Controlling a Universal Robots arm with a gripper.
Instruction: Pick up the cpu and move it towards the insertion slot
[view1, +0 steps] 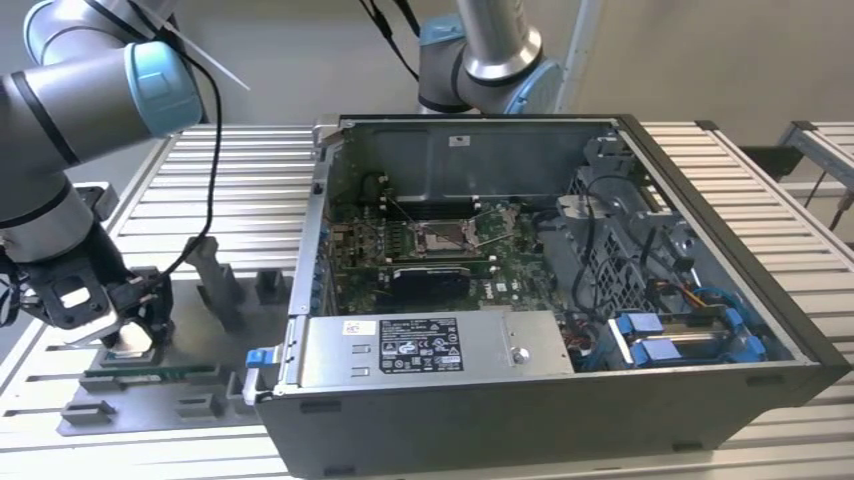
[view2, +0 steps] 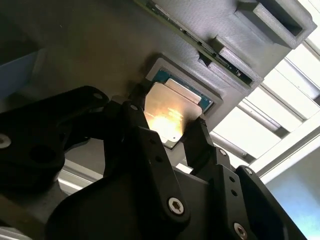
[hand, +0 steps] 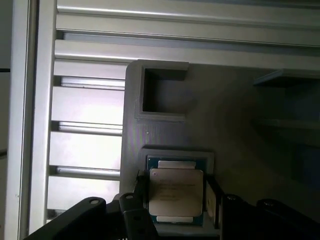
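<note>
At the exterior view's lower left, the black end effector (view1: 123, 335) is closed. Its fingers (view2: 140, 125) flank the silvery square cpu (view2: 172, 107), which sits in a grey plastic holder (hand: 165, 131). The silver-framed insertion slot (view1: 443, 236) lies well apart, inside the open computer case (view1: 561, 390).

One cpu (hand: 176, 192) rests in one grey fixture (hand: 200, 110). One insertion slot (view1: 441, 237) and one power supply (view1: 427, 350) occupy one open computer case (view1: 534, 430).

You can read nothing: print on the silver metal box's (view1: 527, 352) white label (view1: 418, 345) and the silvery square cpu (hand: 176, 192) is illegible.
</note>
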